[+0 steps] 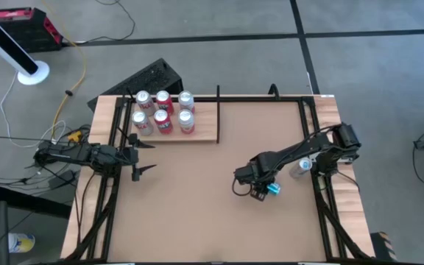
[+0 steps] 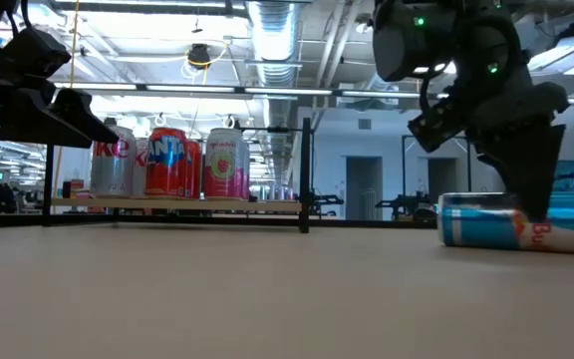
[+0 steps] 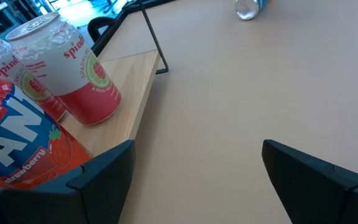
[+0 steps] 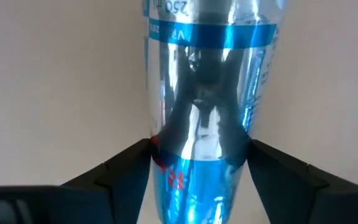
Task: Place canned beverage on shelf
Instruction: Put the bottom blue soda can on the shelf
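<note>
From overhead, most of the blue can (image 1: 273,189) is tucked under the right gripper (image 1: 258,193), so only its bright blue end pokes out. At table height the can (image 2: 486,221) runs off the frame edge, label cut to a couple of letters, and the gripper's finger covers part of it. The right wrist camera crops both ends of the can (image 4: 210,93) and its print is too smeared to read. On the shelf (image 2: 177,205), the back-row cans hide behind the front ones, and the left gripper (image 2: 68,115) blocks half of the leftmost can's (image 2: 113,165) logo.
</note>
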`<move>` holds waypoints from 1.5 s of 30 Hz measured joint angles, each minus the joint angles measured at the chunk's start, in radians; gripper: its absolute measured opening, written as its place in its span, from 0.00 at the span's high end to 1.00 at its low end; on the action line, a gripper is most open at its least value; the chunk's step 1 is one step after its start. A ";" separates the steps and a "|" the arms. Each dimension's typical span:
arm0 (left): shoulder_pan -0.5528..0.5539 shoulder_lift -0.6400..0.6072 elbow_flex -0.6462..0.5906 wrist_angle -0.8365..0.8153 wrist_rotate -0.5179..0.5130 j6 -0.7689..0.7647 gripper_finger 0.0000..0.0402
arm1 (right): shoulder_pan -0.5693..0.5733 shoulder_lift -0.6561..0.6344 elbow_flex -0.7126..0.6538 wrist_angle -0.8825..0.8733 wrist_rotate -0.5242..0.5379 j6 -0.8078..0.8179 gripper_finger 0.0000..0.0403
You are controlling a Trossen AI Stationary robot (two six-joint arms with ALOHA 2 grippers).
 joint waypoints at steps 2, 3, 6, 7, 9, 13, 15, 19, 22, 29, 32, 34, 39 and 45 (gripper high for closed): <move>0.000 0.000 0.000 0.000 0.000 0.000 0.16 | 0.000 0.003 -0.003 0.013 0.023 -0.001 0.25; 0.000 0.000 0.000 0.000 0.000 0.000 0.16 | 0.000 0.007 -0.004 0.016 0.034 -0.003 0.23; 0.000 0.000 0.000 0.000 0.000 0.000 0.16 | -0.001 0.003 -0.003 0.006 0.034 -0.006 0.20; 0.000 0.000 0.000 0.000 0.000 0.000 0.16 | 0.000 0.002 -0.003 -0.002 0.032 -0.005 0.19; 0.000 0.000 0.000 0.000 0.000 0.000 0.16 | 0.006 0.004 -0.003 -0.011 0.029 -0.001 0.18; 0.000 0.000 0.000 0.000 0.000 0.000 0.16 | 0.043 0.003 -0.013 -0.024 0.030 0.043 0.18; 0.000 0.000 0.000 0.000 0.000 0.000 0.16 | 0.069 0.003 -0.029 -0.024 0.024 0.080 0.19; 0.000 0.000 0.000 0.000 0.000 0.000 0.16 | 0.125 0.003 -0.057 -0.019 0.026 0.148 0.19; 0.000 0.000 0.000 0.000 0.000 0.000 0.16 | 0.159 0.002 -0.059 0.000 0.072 0.183 0.19; 0.000 0.000 0.000 0.000 0.000 0.000 0.16 | 0.193 0.002 -0.059 0.015 0.158 0.210 0.19; 0.000 0.000 0.000 0.000 0.000 0.000 0.16 | 0.195 0.002 -0.059 0.019 0.170 0.212 0.22; 0.000 0.000 0.000 0.000 0.000 0.000 0.16 | 0.197 0.002 -0.059 0.019 0.178 0.212 0.25; 0.000 0.000 0.000 0.000 0.000 0.000 0.16 | 0.196 0.001 -0.059 0.019 0.177 0.219 0.32; 0.000 0.000 0.000 0.000 0.000 0.000 0.16 | 0.172 0.000 -0.010 -0.083 0.012 0.230 0.33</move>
